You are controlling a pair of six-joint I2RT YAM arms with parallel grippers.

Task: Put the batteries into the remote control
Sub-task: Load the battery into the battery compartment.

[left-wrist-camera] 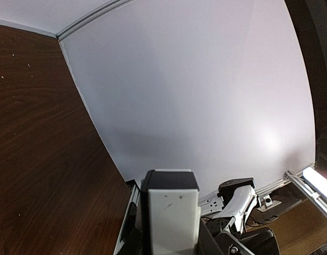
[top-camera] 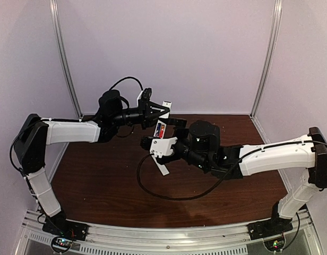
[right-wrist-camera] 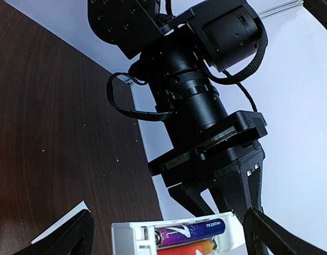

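top: one remote control (top-camera: 165,105), two batteries (top-camera: 161,129) in it, pinched in left gripper (top-camera: 164,114) above the table (top-camera: 100,175); right gripper (top-camera: 155,143) gaping just beside it | left wrist: white remote end between its jaws | right wrist: purple battery (right-wrist-camera: 192,231) beside orange battery (right-wrist-camera: 200,246), slotted in, between the spread fingers (right-wrist-camera: 73,236)

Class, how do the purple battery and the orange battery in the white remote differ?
The small purple cylindrical battery shows white lettering; the small orange cylindrical battery shows none. The purple one is fully in view; the orange one is cut by the frame edge. Both lie side by side in the white plastic remote control.
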